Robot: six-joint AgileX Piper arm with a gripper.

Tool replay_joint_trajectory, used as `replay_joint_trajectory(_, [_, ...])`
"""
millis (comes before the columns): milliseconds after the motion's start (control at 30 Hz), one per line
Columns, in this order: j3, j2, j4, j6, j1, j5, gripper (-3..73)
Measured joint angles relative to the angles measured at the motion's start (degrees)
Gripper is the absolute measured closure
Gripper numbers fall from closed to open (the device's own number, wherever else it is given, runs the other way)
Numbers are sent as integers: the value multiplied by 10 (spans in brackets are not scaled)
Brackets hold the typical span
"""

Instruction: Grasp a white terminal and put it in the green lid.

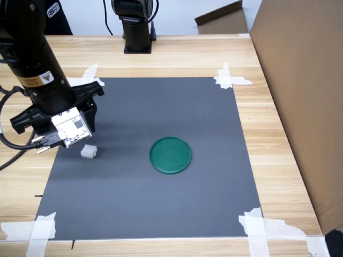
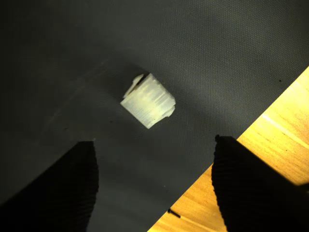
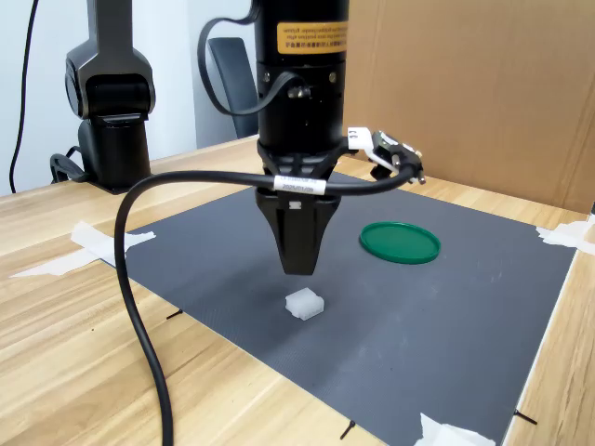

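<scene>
The white terminal (image 1: 89, 152) lies on the dark mat near the first exterior view's left edge, a small ribbed white block (image 2: 147, 100). My gripper (image 2: 154, 140) hangs a little above it, open, with nothing between the fingers (image 2: 72, 188). In the second exterior view the gripper (image 3: 297, 265) points straight down just over the terminal (image 3: 304, 303), not touching it. The green lid (image 1: 170, 155) lies flat near the mat's middle, well to the first exterior view's right of the terminal, and shows behind the arm in the second exterior view as the green lid (image 3: 400, 242).
The dark mat (image 1: 161, 203) is taped at its corners with white strips (image 1: 230, 79) onto a wooden table (image 1: 278, 160). A cardboard wall (image 1: 305, 96) stands along the first exterior view's right. A second black arm base (image 1: 136, 32) stands at the back. A thick cable (image 3: 139, 279) loops beside my arm.
</scene>
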Motion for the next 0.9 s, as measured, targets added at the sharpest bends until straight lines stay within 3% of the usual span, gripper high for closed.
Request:
replay_joint_trajectory(100, [24, 5, -16, -1, 0, -28, 110])
replay_joint_trajectory(767, [53, 40, -6, -26, 9, -80, 134])
replay_joint_trajectory(867, [53, 42, 0, -25, 18, -80, 167])
replay_joint_trajectory(900, [53, 45, 2, -15, 19, -80, 216])
